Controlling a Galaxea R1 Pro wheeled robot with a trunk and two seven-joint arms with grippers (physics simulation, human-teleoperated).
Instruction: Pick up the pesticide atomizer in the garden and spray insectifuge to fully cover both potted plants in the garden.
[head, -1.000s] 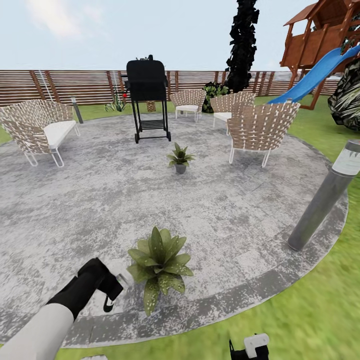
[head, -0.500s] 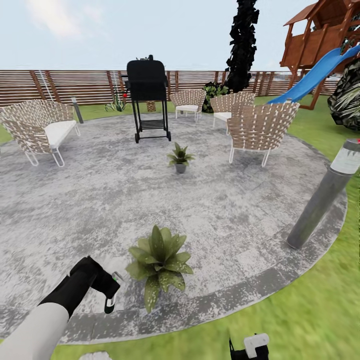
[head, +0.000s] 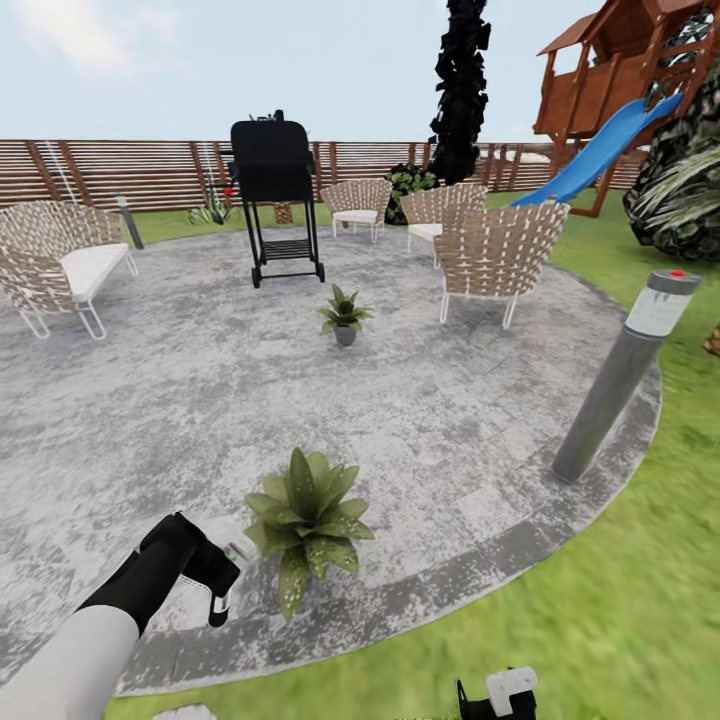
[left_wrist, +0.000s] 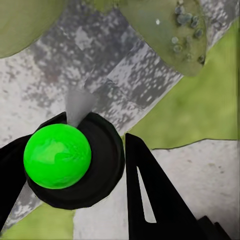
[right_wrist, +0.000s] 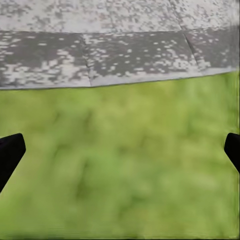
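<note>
On a speckled paved patio (head: 400, 420), the left gripper (head: 215, 580) clamps the pesticide atomizer (left_wrist: 65, 160) just beside a potted plant (head: 305, 525); right gripper (right_wrist: 120, 150) spread over lawn (right_wrist: 120, 175).

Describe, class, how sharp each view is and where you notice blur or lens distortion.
Head view: wide-angle stretch, the lamp post leans, grass at the lower edge smears; the near potted plant stays fairly crisp. Left wrist view: the atomizer between the left gripper's fingers is sharp, leaves soft. Right wrist view: the lawn is a blurred green wash.
</note>
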